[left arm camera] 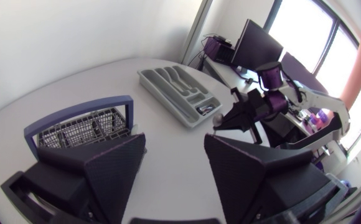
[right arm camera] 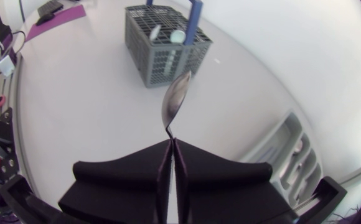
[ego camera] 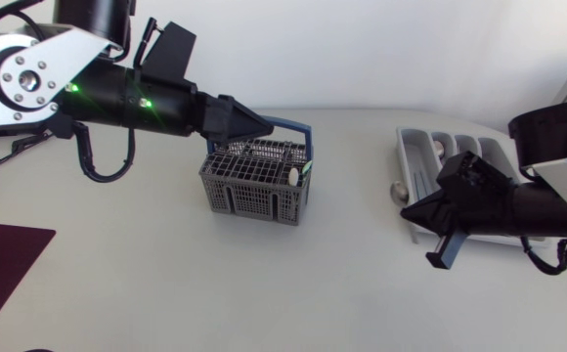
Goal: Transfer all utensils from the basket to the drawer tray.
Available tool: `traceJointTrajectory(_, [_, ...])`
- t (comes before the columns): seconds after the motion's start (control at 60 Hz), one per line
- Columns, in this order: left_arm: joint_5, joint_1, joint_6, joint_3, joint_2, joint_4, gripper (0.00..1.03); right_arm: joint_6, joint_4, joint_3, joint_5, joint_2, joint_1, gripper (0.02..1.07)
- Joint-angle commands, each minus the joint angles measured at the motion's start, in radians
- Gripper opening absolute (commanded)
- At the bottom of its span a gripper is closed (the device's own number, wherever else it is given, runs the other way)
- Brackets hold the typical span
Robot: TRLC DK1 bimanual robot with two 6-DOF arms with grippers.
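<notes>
The grey wire basket (ego camera: 254, 184) with a blue handle stands left of the table's middle; pale utensil ends (right arm camera: 177, 36) stick up inside it. My left gripper (ego camera: 262, 125) hovers over the basket's back rim. It stands open (left arm camera: 175, 146) with nothing between its fingers, and the basket (left arm camera: 81, 127) lies below its one finger. The grey drawer tray (ego camera: 459, 154) lies at the right with a few utensils in its compartments. My right gripper (right arm camera: 172, 144) is shut on a metal spoon (right arm camera: 174, 102) by the handle, its bowl pointing ahead, just off the tray's left end (ego camera: 398, 192).
A dark red mat (ego camera: 0, 259) lies at the table's front left corner. Open tabletop (ego camera: 352, 215) separates the basket from the tray.
</notes>
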Motion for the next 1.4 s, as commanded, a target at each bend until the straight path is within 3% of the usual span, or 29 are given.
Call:
traceJointTrajectory(0.0, [-0.050, -0.027, 0.046, -0.036, 0.031, -0.002, 0.67, -0.114, 0.024, -0.035, 0.028, 0.016, -0.093, 0.08])
traceJointTrajectory(0.217, [-0.155, -0.084, 0.084, -0.052, 0.050, 0.001, 0.67, -0.275, 0.179, -0.081, 0.123, 0.086, -0.292, 0.08])
traceJointTrajectory(0.483, [-0.204, -0.104, 0.100, -0.063, 0.069, 0.003, 0.67, -0.408, 0.399, -0.114, 0.187, 0.247, -0.456, 0.08])
traceJointTrajectory(0.917, [-0.257, -0.140, 0.115, -0.085, 0.077, 0.003, 0.67, -0.563, 0.788, -0.123, 0.310, 0.562, -0.573, 0.08])
traceJointTrajectory(1.233, [-0.268, -0.144, 0.124, -0.092, 0.077, 0.003, 0.67, -0.598, 0.939, -0.135, 0.382, 0.659, -0.560, 0.10])
traceJointTrajectory(1.267, [-0.268, -0.144, 0.126, -0.092, 0.077, 0.003, 0.67, -0.598, 0.948, -0.141, 0.394, 0.652, -0.559, 0.15])
traceJointTrajectory(1.383, [-0.268, -0.137, 0.130, -0.098, 0.075, 0.003, 0.67, -0.617, 0.946, -0.173, 0.420, 0.600, -0.556, 0.63])
